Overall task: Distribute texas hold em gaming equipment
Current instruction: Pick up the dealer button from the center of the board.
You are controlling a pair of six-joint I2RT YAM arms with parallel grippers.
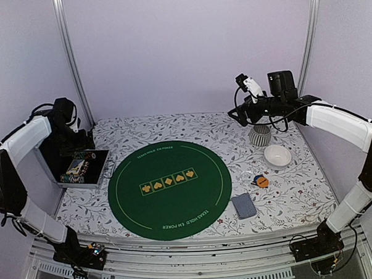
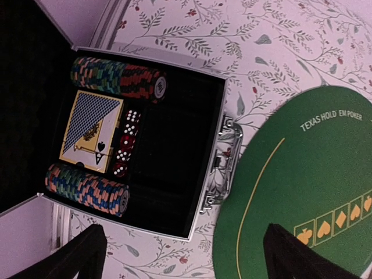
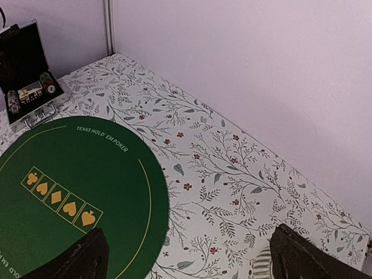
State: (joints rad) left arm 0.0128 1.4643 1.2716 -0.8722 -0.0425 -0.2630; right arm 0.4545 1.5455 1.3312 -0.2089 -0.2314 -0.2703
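Tabletop (image 1: 173, 124): covered by a white cloth with a leaf print.
Mat (image 1: 170, 205): green and round, at the centre of the tabletop. A row of five yellow suit boxes runs across its middle.
Case (image 2: 216, 174): open, at the left edge of the tabletop, just beside the mat. The lid is raised on the side away from the mat.
Chips (image 2: 119, 78): two striped rows lie on their sides inside the case, one at each end of the tray. The second row is at (image 2: 87, 189).
Cased cards (image 2: 90, 131): lie between the two chip rows. An ace of spades partly covers a blue checked back.
Dice (image 2: 125, 142): red, in a column just beside the cased cards, on the mat side.
Bowl (image 1: 278, 164): white and upright, on the tabletop to the right of the mat.
Cup (image 1: 260, 136): ribbed, grey and upright, just beyond the bowl toward the far wall.
Deck (image 1: 243, 205): grey-blue back up, flat on the tabletop just off the mat's near right edge.
Buttons (image 1: 259, 181): one orange and one blue, together on the tabletop between the deck and the bowl.
Left end effector (image 2: 185, 244): jaws spread wide, with nothing between the fingers (image 2: 81, 256). It hangs above the open case.
Right end effector (image 3: 192, 250): jaws spread wide, holding nothing. It is raised over the far right of the tabletop, above the cup.
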